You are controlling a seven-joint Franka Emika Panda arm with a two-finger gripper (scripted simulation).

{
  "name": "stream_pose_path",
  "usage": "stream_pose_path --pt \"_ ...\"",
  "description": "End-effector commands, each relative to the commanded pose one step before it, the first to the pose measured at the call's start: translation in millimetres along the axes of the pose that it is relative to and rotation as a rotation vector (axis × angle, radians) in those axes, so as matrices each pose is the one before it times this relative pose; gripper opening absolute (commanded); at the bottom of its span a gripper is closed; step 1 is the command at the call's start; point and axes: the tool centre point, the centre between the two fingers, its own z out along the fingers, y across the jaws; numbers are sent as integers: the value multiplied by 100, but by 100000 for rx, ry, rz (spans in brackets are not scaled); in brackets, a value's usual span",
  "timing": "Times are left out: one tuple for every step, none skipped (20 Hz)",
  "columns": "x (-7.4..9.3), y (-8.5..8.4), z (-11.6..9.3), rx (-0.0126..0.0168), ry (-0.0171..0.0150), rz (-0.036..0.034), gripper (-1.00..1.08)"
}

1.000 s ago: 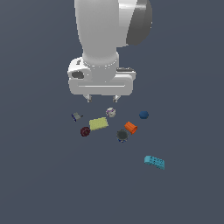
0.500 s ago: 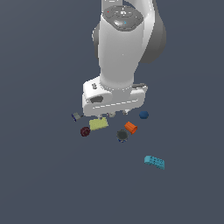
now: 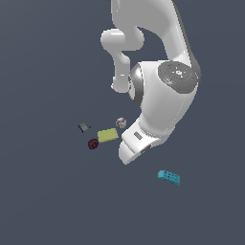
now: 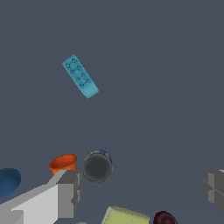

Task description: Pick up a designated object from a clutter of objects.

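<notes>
Clearly the approach step; the hand [image 4: 140,190] is spread wide and empty above the clutter; next it must travel over the teal block [image 4: 80,76], lying well apart, and descend.

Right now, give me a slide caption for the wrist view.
Open gripper above the clutter, with the cyan block lying apart from it on the floor.

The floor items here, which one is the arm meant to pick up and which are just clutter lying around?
For the job:
- cyan studded block, lying apart from the rest
- gripper, fingers apart, nothing between them

Just clutter:
- yellow-green slab
- dark red ball
- whitish ball
- grey-blue piece
- orange cylinder
- dark grey round piece
- dark blue ball
</notes>
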Motion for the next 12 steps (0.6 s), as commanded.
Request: stream_pose_path --pt "2191 -1015 1719 21 579 -9526 100" --pt "867 -359 708 57 254 -3701 100" --pt "865 -347 721 76 276 -3681 100" --pt "861 -334 734 94 298 -3659 100" --pt "857 -323 747 110 320 -3637 100" --pt "843 -307 751 122 339 -3574 100" --pt "798 -282 727 128 344 -3381 100" --pt "750 -256 697 130 344 -3178 100" --pt "702 -233 666 129 341 -2977 100" --pt "655 -212 633 127 335 -2779 100" --pt "607 -191 599 122 326 -2583 100" --pt "561 -173 563 117 314 -2392 100"
